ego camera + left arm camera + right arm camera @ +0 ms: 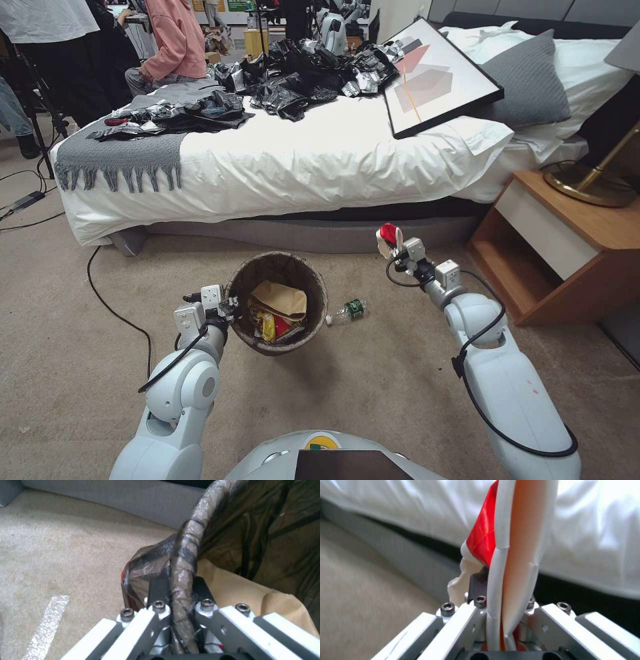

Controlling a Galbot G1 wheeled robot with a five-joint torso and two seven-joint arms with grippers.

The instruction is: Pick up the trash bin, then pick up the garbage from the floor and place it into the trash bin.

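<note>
The trash bin (pixel 313 280), a small round bucket lined with a dark brown bag, hangs just above the carpet ahead of me. My left gripper (pixel 230 308) is shut on its near-left rim (pixel 186 555), one finger inside and one outside. Brown paper (pixel 280 299) and yellow and red wrappers lie in the bin. My right gripper (pixel 395 248) is raised to the right of the bin and shut on a flattened red-and-white paper cup (pixel 388 235) (pixel 506 545). A green-labelled clear bottle (pixel 348 311) lies on the carpet beside the bin's right side.
A bed (pixel 300 167) with a white cover, black bags and a framed picture runs across the far side. A wooden nightstand (pixel 567 247) stands at the right. A black cable (pixel 113 307) trails over the carpet at the left. People stand beyond the bed.
</note>
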